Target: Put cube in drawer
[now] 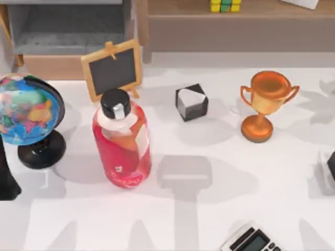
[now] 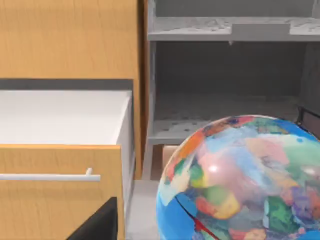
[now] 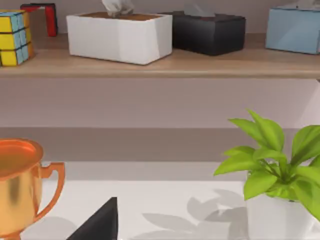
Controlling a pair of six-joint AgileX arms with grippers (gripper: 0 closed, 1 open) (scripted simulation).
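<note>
— At the table's two side edges, what did the arms show?
— Dark parts only; whether the jaws stood apart or together, I cannot tell.
— And the cube (image 1: 225, 5)?
— It sat on the long wooden shelf (image 1: 272, 15) at the back, well apart from the drawer (image 2: 60, 150), which stood pulled out.
— Any writing?
— None legible on the red bottle (image 1: 123, 144); the white table (image 1: 209, 209) carried soft shadows

Bright even light, soft grey shadows on table (image 1: 209, 209)
</note>
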